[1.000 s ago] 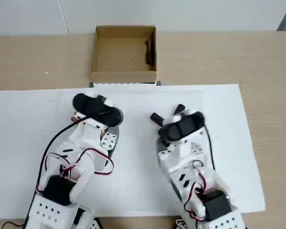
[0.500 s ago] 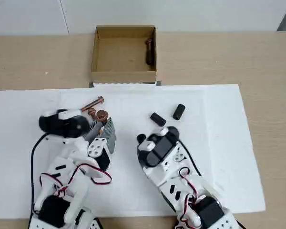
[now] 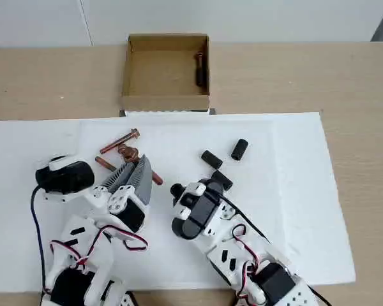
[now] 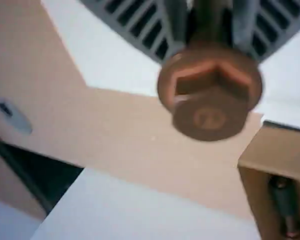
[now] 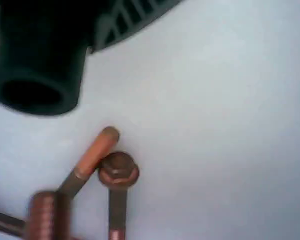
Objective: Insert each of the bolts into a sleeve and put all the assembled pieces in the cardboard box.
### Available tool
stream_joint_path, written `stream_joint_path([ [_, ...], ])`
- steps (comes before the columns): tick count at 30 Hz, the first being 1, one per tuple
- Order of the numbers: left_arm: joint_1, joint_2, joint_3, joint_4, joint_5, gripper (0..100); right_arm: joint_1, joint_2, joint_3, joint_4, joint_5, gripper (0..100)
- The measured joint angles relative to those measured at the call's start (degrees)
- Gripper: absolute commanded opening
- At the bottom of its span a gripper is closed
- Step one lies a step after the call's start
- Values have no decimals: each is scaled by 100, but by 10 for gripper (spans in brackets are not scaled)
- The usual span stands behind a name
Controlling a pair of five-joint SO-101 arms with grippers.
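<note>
Box [image 3: 166, 102] holds one assembled piece [image 3: 200, 69]. Both arms have drawn back from the far parts to the sheet's [image 3: 293, 191] near half. Left gripper [image 4: 207, 20] is clenched on a bolt [image 4: 210, 95]. Right gripper [image 3: 180, 191] grasps a sleeve [image 5: 40, 60]. Judgement: pickups done, insertion next. Loose bolts [image 3: 120, 141] and loose sleeves [image 3: 210, 159] await.

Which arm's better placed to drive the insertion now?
Left, probably. The left gripper is shut on a bolt whose shaft end, in the high view, sticks out roughly toward the sleeve in the right gripper, close by.
</note>
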Motion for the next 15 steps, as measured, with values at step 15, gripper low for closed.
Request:
stream_joint_path([
  [15, 651, 0, 0, -202, 167, 6, 9, 0, 9, -229, 369, 2],
])
